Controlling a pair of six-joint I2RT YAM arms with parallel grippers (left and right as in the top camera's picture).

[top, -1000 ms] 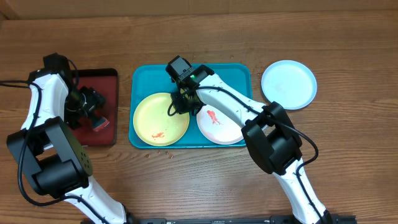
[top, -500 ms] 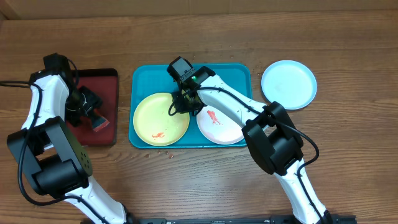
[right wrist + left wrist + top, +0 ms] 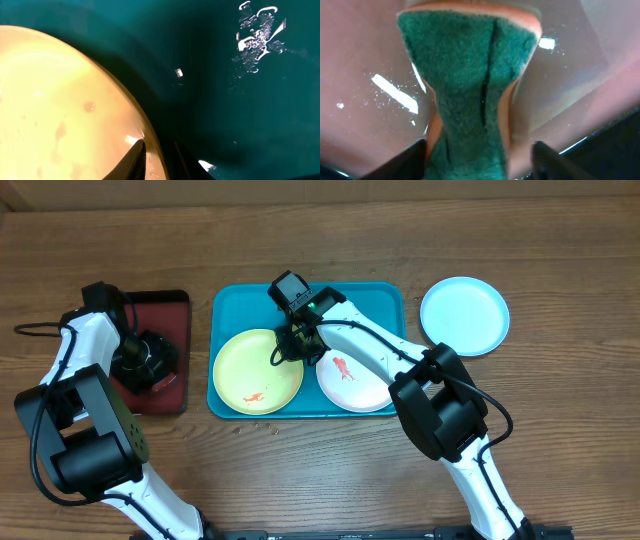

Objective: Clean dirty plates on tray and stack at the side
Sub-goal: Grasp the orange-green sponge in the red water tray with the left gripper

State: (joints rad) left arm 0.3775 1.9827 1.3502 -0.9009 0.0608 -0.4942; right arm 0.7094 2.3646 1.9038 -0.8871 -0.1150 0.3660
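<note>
A brown wooden bench fills the overhead view, its grain running left to right. A pale strip runs along the far edge. Light is even, shadows soft.

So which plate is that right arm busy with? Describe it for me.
Find the big teal tray mid-table; two plates lie in it. It's the yellow-green plate in the tray's left half, its rim straddled by the right pincer. Its neighbour is the white plate, and the light blue plate sits outside the tray.

text: none legible | labels: none | brands: none | numbers: none
</note>
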